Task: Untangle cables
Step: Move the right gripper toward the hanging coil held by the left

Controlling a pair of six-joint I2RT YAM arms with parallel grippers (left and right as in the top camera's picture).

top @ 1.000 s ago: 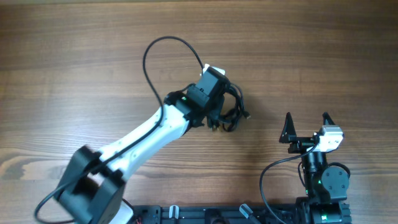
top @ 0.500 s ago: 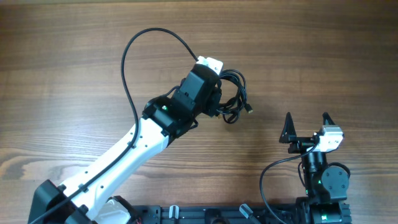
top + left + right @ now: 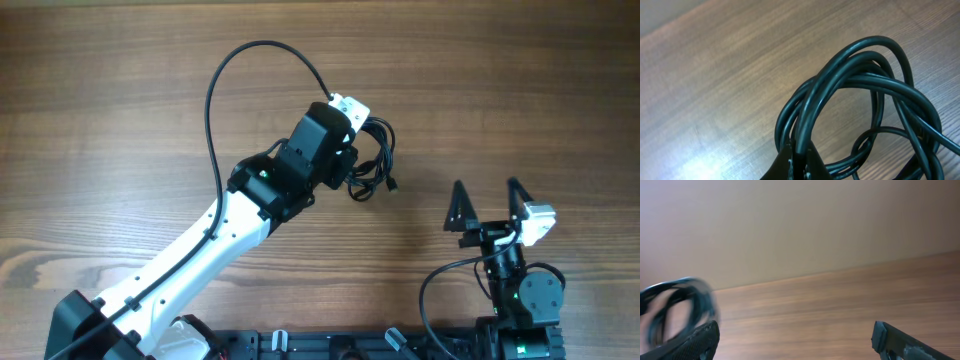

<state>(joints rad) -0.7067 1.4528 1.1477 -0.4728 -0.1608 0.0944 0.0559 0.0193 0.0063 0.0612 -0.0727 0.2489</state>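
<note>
The cables (image 3: 374, 160) are a tangled bundle of thin black loops at the table's middle, with a small plug tip (image 3: 393, 185) sticking out to the right. My left gripper (image 3: 352, 170) sits at the bundle's left edge, mostly hidden under its own wrist. In the left wrist view this gripper (image 3: 798, 161) is shut on one or two strands of the cables (image 3: 865, 95), whose loops fan out above it. My right gripper (image 3: 487, 202) stands open and apart, to the bundle's lower right. Between its fingers (image 3: 700, 340) nothing shows; the cables (image 3: 675, 302) blur at far left.
The left arm's own thick black cable (image 3: 232, 70) arches over the table behind the arm. The wooden table (image 3: 520, 80) stretches all around. A beige wall (image 3: 800, 225) rises beyond the far edge. The arms' bases sit at the front edge (image 3: 400, 345).
The left arm has reached farther back and carried the bundle with it, and has risen. The right gripper has turned a little and moved slightly left, still open.
</note>
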